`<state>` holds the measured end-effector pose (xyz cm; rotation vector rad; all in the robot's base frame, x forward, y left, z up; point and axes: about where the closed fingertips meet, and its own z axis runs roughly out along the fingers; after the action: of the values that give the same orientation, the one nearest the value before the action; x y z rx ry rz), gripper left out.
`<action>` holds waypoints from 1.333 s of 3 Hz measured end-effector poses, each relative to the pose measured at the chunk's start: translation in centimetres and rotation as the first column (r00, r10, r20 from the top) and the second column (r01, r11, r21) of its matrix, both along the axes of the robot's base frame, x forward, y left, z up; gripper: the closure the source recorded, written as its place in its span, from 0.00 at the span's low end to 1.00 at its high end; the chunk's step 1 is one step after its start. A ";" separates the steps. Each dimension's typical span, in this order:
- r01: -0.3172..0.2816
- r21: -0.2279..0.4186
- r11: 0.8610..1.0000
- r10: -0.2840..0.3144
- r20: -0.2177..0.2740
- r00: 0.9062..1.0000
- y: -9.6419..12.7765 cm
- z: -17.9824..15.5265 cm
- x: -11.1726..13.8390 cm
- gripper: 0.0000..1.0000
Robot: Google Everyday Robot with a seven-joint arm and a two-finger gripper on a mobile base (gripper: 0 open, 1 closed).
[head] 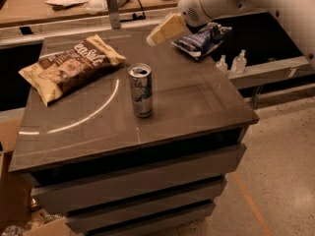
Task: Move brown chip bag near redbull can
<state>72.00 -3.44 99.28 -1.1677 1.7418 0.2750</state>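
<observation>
Brown bag [69,68] to be pinched by its nearest end: swing gripper [165,29], hovering beside blue bag [202,38], grip state untellable, across behind can [141,90] without toppling it.

The chip bag [71,68] lies flat on the upper left of the cabinet top [197,102]. The can [141,90] stands upright near the middle, apart from it, to its right and nearer the front. The gripper [165,29] hangs over the back edge at upper centre of the frame, just left of a smaller bag [202,38] at the back right corner.
</observation>
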 end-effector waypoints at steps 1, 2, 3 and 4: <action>0.022 -0.013 1.000 -0.022 0.013 1.000 1.1 -0.3 1.6 0.00; 0.037 -0.016 0.999 -0.037 0.015 0.999 1.6 -0.4 2.3 0.00; 0.058 -0.027 0.998 -0.057 0.015 0.998 1.9 -0.6 2.7 0.00; 0.060 0.013 0.998 -0.060 0.014 0.998 2.5 -1.1 3.0 0.00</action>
<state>75.01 -0.99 98.17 -1.1038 1.7568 0.2402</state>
